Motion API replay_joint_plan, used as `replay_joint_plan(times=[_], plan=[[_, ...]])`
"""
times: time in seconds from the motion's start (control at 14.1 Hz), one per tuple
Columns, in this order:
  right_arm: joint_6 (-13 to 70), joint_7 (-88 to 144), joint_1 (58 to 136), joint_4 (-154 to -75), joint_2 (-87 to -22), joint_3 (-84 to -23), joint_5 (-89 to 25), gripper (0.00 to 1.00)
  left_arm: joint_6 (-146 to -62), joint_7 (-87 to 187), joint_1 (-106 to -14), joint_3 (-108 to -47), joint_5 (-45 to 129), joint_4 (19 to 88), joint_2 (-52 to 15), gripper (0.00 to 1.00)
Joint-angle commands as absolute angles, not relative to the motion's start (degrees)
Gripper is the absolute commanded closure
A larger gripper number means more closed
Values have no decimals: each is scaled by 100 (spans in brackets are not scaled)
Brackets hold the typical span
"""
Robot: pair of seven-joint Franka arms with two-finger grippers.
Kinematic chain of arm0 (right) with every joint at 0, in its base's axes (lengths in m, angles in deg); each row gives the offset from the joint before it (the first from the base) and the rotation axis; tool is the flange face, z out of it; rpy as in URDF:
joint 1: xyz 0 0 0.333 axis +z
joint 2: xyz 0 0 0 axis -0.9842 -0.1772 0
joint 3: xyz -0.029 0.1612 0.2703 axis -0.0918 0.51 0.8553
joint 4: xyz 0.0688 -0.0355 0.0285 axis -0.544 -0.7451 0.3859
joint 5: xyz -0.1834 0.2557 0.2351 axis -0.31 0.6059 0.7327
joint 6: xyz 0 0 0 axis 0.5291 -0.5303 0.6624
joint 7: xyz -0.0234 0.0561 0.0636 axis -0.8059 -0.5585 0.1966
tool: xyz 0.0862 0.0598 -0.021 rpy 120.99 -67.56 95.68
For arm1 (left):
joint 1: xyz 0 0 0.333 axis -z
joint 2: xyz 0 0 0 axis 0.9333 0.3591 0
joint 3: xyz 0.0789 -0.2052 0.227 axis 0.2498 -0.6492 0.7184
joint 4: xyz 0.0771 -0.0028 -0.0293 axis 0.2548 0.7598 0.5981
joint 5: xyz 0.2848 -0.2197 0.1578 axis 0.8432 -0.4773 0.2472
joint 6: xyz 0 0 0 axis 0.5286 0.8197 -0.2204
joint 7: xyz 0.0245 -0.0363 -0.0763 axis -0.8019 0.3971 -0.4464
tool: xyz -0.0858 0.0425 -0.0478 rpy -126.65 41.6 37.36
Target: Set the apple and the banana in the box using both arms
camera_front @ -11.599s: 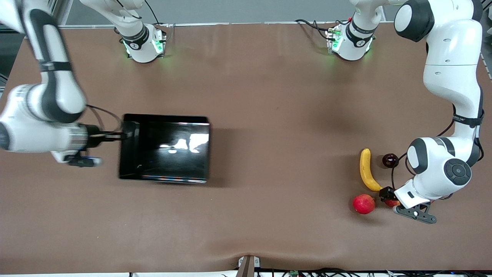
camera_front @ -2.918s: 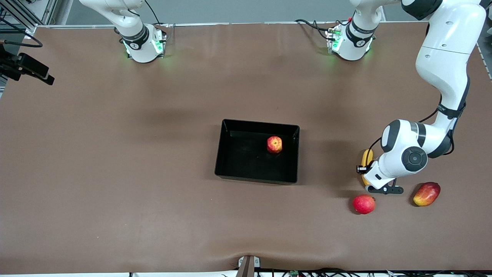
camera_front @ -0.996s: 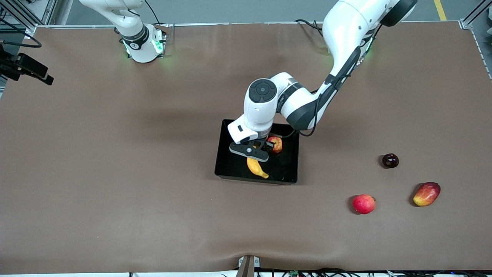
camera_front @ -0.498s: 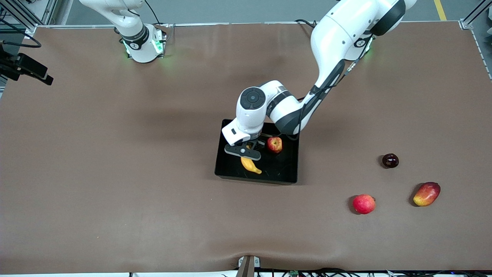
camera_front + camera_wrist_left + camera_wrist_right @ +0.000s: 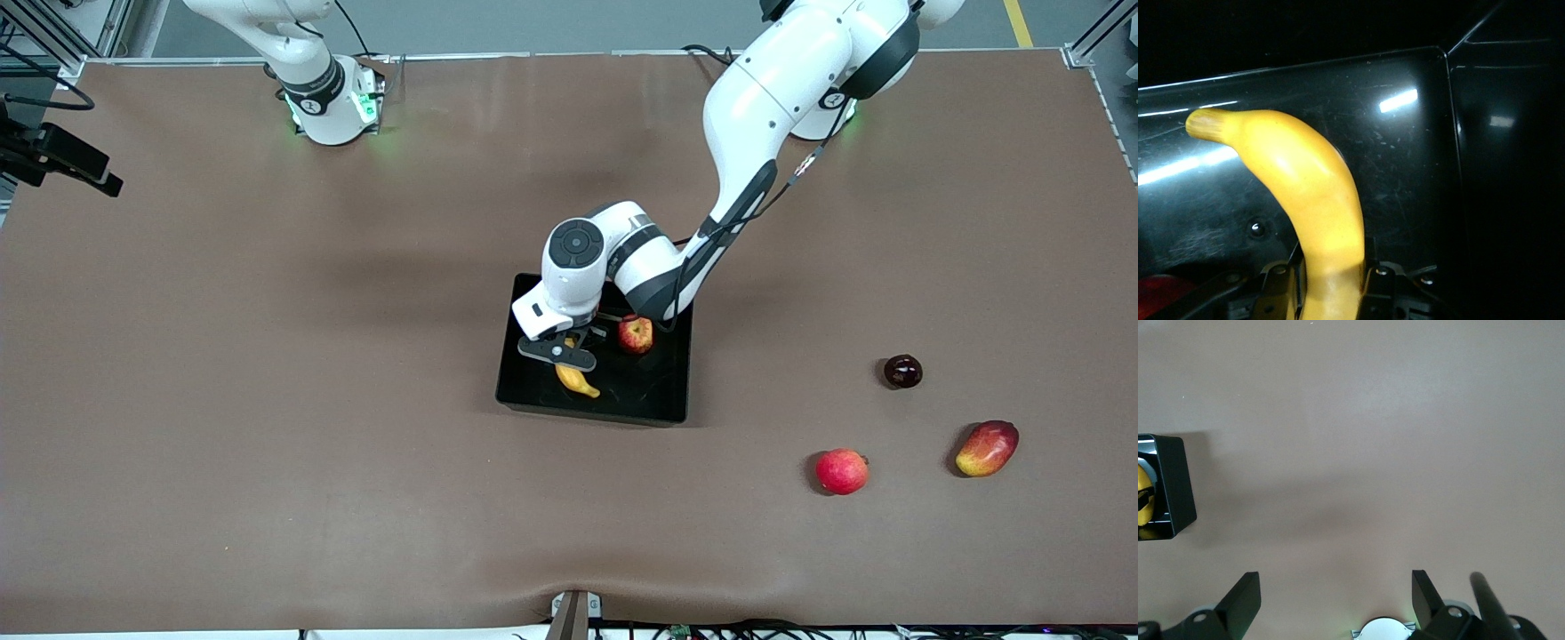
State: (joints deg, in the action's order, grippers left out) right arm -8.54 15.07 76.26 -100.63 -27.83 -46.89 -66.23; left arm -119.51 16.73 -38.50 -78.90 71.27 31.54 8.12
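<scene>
**Banana going down into the box, apple already in**

Banana (image 5: 1318, 207) sits clamped between my left gripper (image 5: 569, 345) fingers, which are closed on its lower stretch; the wrist view shows its stem end curving free over the glossy black floor of the box (image 5: 533, 404). From the front camera my left gripper hangs over the box, over the part toward the right arm's end of the table, and the banana's free end points toward the box wall nearest that camera. I cannot tell whether the fruit touches the floor yet or hangs just above it.

The apple (image 5: 635, 334) lies inside the box too, beside my left gripper, toward the left arm's end of the table. So I judge the apple's share done and the banana's placing the step in hand.

My right gripper (image 5: 1335, 597) waits high over bare table, well apart from the box, its fingers spread wide and holding nothing; a corner of the box shows at the edge of its wrist view.

Next, I reckon, the banana should be let down until it rests flat, kept clear of the apple and the walls, and then the fingers parted and lifted straight up so they do not drag it.

Three other fruits lie on the table, well apart from the box, toward the left arm's end: a pink-red round fruit (image 5: 841, 471), an oval red-and-yellow fruit (image 5: 987, 448) and a small dark fruit (image 5: 902, 371). They are no part of this job.
</scene>
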Motion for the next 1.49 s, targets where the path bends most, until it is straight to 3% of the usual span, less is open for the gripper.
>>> replay_joint_plan(times=[0.0, 0.07, 0.28, 0.43, 0.71, 1.42], plan=[[-851, 1571, 7487, -10136, -2708, -4638, -6468, 0, -11972, 1741, -3784, -7714, 7315, 3021, 866, 45], [-851, 1571, 7487, -10136, -2708, -4638, -6468, 0, -11972, 1742, -3767, -7713, 7315, 3021, 848, 0], [-851, 1571, 7487, -10136, -2717, -4638, -6468, 0, -11876, 1760, -3792, -7696, 7350, 3021, 525, 0], [-851, 1571, 7487, -10136, -2717, -4638, -6468, 0, -11185, 1769, -3898, -7722, 7298, 2995, 103, 0], [-851, 1571, 7487, -10136, -2717, -4638, -6468, 0, -10505, 1943, -4705, -7766, 6999, 3039, -1100, 0], [-851, 1571, 7487, -10136, -2717, -4638, -6468, 0, -8599, 2953, -6139, -7748, 6937, 3056, -2631, 0]])
